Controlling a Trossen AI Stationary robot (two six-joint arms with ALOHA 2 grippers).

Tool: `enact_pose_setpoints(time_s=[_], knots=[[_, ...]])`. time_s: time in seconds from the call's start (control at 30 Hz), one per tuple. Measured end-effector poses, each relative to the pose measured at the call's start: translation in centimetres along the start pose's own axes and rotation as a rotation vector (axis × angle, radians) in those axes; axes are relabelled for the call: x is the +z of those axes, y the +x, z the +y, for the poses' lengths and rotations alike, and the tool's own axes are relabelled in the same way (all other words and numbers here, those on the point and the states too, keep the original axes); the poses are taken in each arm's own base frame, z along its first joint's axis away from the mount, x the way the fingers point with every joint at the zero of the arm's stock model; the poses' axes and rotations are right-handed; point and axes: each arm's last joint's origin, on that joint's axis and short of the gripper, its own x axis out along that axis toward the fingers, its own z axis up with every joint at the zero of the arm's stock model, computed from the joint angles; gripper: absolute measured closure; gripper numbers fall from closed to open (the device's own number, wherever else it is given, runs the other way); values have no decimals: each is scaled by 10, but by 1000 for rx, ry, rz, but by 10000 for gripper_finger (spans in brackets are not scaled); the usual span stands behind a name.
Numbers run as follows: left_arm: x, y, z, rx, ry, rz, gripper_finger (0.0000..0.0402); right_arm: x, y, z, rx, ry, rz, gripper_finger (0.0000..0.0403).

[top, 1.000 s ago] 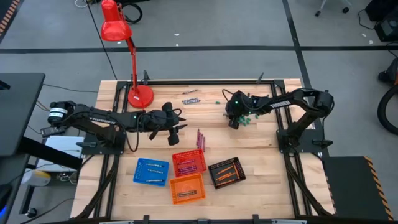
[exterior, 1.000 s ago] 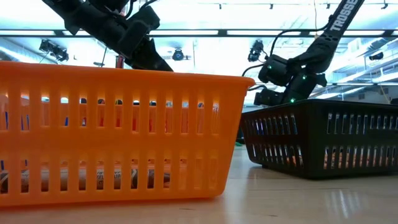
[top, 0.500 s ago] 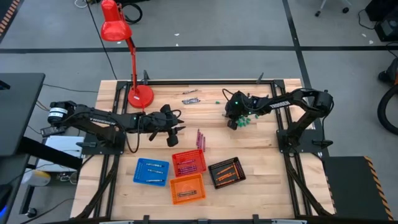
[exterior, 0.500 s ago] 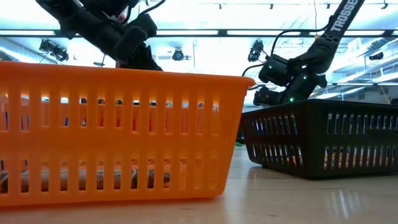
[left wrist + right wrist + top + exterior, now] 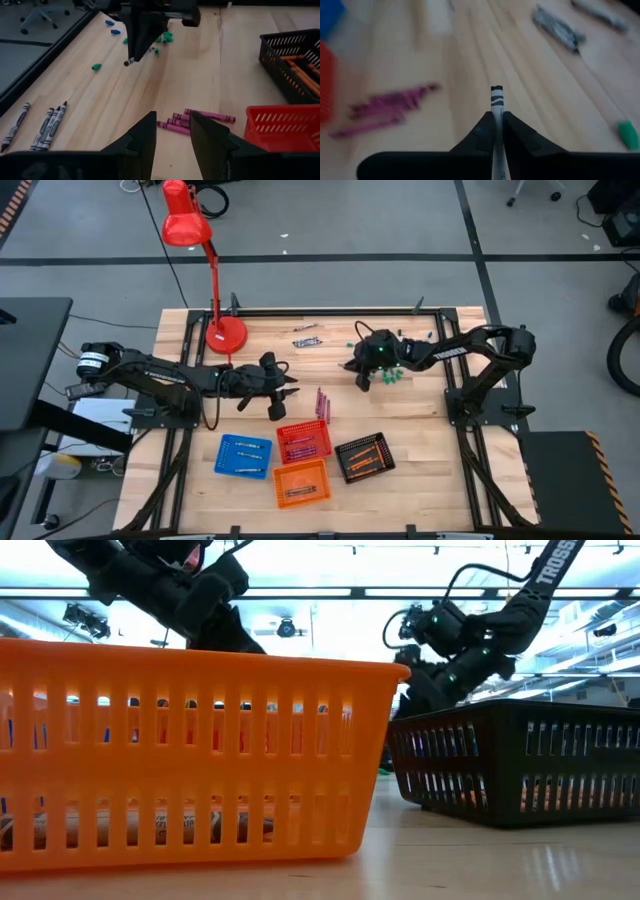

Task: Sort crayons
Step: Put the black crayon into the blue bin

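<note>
My right gripper [image 5: 357, 369] is shut on a grey-white crayon with black bands [image 5: 496, 99], above the table's middle. Its own wrist view [image 5: 496, 116] shows the crayon sticking out past the fingertips. My left gripper [image 5: 277, 391] is open and empty above the table left of the middle; its fingers [image 5: 172, 131] stand to the left of a group of magenta crayons [image 5: 196, 120] that lie flat on the wood [image 5: 321, 402]. Several grey crayons [image 5: 306, 338] lie near the far edge. My right gripper pinches the crayon's shaft [image 5: 495, 119] between its two fingers, which lie along it. The banded end [image 5: 496, 95] sticks out beyond the fingertips. In the left wrist view the crayon's tip [image 5: 128, 62] slants down below the gripper, clear of the table.
Four small trays stand near the front: blue [image 5: 243, 456], red [image 5: 304, 442], orange [image 5: 301, 483] and black [image 5: 364, 457], each with crayons. Green and blue bits [image 5: 392, 375] lie by the right gripper. A red desk lamp [image 5: 226, 332] stands at the far left.
My right gripper has gone toward the table's left edge and risen, away from the green bits. My left gripper has barely moved.
</note>
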Motion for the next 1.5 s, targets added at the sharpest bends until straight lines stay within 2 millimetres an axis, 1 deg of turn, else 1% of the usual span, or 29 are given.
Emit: enact_pose_setpoints(time_s=[0.07,0.17,0.33,0.47,0.63,0.73,0.8,0.93,1.1,1.3,1.5], knots=[[0,0,0,0,-9,0,276,7,1,7,61,14,-71,368],[0,-1,-4,-11,0,-2,271,20,0,23,178,12,-195,368],[8,-2,-7,-29,-14,-87,236,40,-5,54,289,-61,-418,368],[12,-2,-5,-21,-5,-122,215,52,-13,72,352,-110,-578,368],[18,3,-7,-29,-31,-207,212,61,-23,91,353,-184,-746,368],[21,12,-12,-70,-45,-285,212,62,-27,102,338,-221,-797,368],[19,20,-14,-78,-49,-308,212,62,-28,108,321,-242,-822,368],[17,33,-18,-77,-46,-379,212,62,-30,114,303,-270,-846,368],[16,44,-22,-81,-60,-462,212,62,-31,115,302,-273,-853,368],[14,51,-24,-93,-70,-531,212,61,-30,115,280,-275,-851,368],[23,51,-25,-97,-43,-592,212,61,-30,115,274,-280,-850,368]])
